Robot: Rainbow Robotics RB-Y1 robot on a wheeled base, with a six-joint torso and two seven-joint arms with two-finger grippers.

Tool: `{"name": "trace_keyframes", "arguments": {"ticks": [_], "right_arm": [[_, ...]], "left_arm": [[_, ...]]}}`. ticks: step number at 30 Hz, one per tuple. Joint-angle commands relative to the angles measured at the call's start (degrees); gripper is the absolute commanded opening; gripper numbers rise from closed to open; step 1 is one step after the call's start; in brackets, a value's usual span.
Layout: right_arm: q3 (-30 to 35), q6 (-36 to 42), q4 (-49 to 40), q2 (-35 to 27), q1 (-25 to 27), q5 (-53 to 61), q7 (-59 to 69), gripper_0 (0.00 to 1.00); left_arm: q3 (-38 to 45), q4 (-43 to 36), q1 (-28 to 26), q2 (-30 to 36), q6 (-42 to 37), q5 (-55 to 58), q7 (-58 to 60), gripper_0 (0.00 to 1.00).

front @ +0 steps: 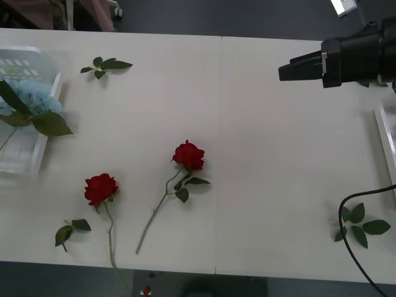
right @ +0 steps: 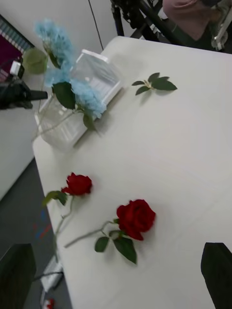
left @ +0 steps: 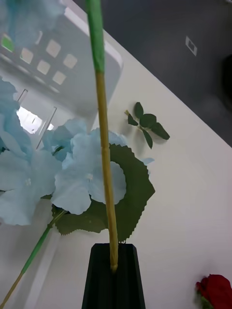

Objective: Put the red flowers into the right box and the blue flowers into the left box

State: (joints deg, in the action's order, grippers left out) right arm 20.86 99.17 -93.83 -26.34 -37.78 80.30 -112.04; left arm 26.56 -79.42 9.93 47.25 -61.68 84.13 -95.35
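Blue flowers at the left box, two red roses loose on the counter

In the front view, the blue flowers (front: 28,99) lay over the left box (front: 37,158) at the counter's (front: 272,154) left edge, two red flowers (front: 189,155) rested mid-counter, and the right gripper (front: 284,71) hovered near the far right, above the right box (front: 385,133). In the right wrist view, its black fingers (right: 217,273) stood apart at the corners, holding nothing. In the left wrist view, the left gripper (left: 114,270) had its jaws clamped on a thin stem (left: 104,145) beside the blue blooms
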Motion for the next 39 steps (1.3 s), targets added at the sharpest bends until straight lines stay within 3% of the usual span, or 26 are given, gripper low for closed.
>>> {"name": "trace_keyframes", "arguments": {"ticks": [1, 6, 8, 10, 14, 22, 29, 32, 39], "right_arm": [[2.5, 4.0, -1.1, -1.6, -1.0, -2.3, -5.6, 1.00], [4.1, 7.2, 5.1, -3.9, -1.0, -3.0, -15.1, 1.00], [4.3, 7.2, 7.6, -4.8, -1.0, -3.0, -18.7, 1.00], [4.3, 7.2, 10.4, -5.8, -1.0, -3.0, -22.9, 1.00], [4.4, 6.5, 13.4, -7.1, -1.1, -3.0, -30.1, 1.00], [4.5, 4.0, 14.2, -7.8, -1.0, -3.6, -43.0, 1.00], [4.1, 3.0, 14.2, -7.8, -1.0, -3.6, -43.0, 1.00], [3.9, 2.9, 14.2, -7.4, -0.5, -3.7, -43.0, 1.00], [3.9, 2.8, 14.2, -7.3, -0.5, -3.6, -43.0, 1.00]], "left_arm": [[-0.3, 0.1, 1.6, 2.8, 0.5, -0.5, -2.1, 0.00], [-2.2, 0.1, 1.8, 2.8, 2.0, -0.7, -2.2, 0.00], [-2.2, 0.1, 1.8, 2.8, 2.1, -0.9, -2.2, 0.05], [-2.1, 0.1, 1.8, 2.8, 2.1, -1.3, -2.2, 0.20], [-1.9, 0.1, 1.8, 2.8, 2.2, -1.5, -2.2, 0.39], [-1.0, 0.1, 1.7, 2.9, 2.1, 0.2, -2.0, 0.58], [0.0, -1.1, 0.9, 6.8, -1.6, 8.2, -1.8, 0.82], [3.9, -6.4, -2.8, 7.1, -4.7, 10.1, -1.6, 0.90], [7.1, -18.9, -11.1, 7.1, -4.6, 14.5, 3.2, 1.00]]}}
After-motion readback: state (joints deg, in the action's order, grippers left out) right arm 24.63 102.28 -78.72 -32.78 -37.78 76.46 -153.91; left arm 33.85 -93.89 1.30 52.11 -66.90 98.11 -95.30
